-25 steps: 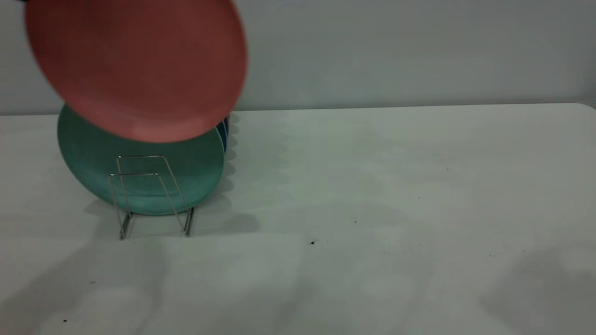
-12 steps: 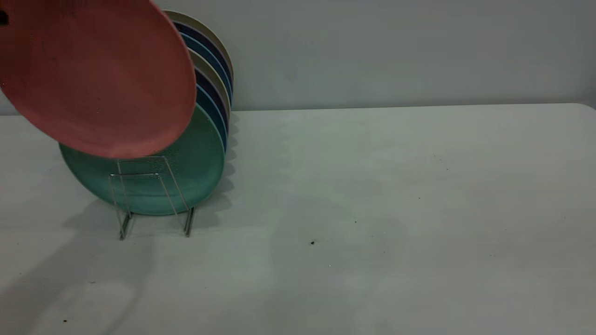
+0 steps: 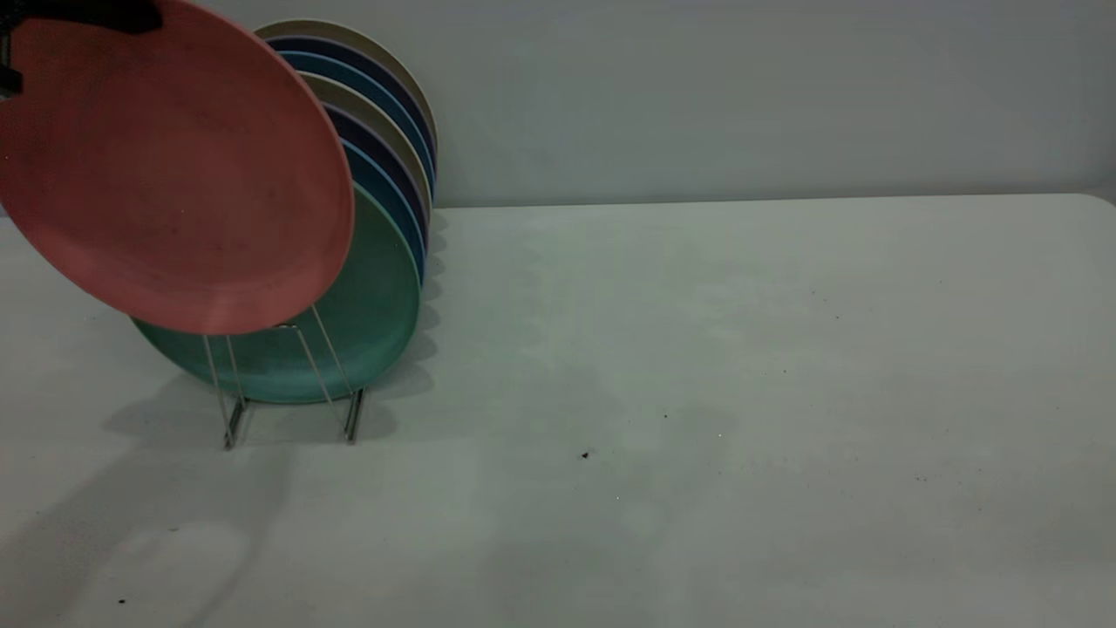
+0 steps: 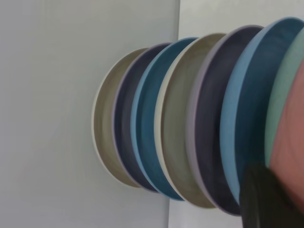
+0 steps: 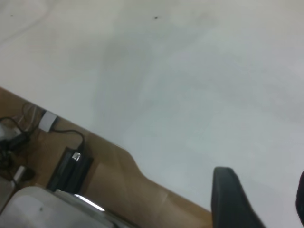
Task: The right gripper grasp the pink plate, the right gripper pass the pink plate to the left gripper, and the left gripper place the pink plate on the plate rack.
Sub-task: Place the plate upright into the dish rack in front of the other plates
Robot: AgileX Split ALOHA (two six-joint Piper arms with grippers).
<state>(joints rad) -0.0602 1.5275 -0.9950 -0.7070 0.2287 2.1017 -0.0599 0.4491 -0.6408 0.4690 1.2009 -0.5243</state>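
Pale grey-white tabletop (image 3: 697,349) fills most of the exterior view, with a plain grey wall behind it.

At the top left corner of that view, a dark part of the left gripper (image 3: 83,13) sits on the upper rim of the pink plate (image 3: 170,166). In the left wrist view one black finger of the left gripper (image 4: 268,199) lies against the pink plate (image 4: 290,137) at its edge, so the claw appears closed on the rim, holding the plate in the air. The plate hangs tilted, its face turned toward the camera, its lower edge just above the front wire loops of the plate rack (image 3: 292,384). Whether the plate touches those wires cannot be told.

Directly behind the pink plate stands a teal-green plate (image 3: 366,323) in the rack, and behind that a row of upright plates (image 3: 384,131) in blue, dark purple and beige, leaning one against the next. The left wrist view shows the same row edge-on, from the beige plate (image 4: 102,118) farthest out to the teal-green one (image 4: 282,95) next to the pink plate.

The right gripper (image 5: 259,199) does not appear in the exterior view. Its own wrist view shows two dark fingers set apart with nothing between them, over bare tabletop near the table's edge, beyond which a brown floor (image 5: 118,190) with cables and a black box (image 5: 71,168) is visible.
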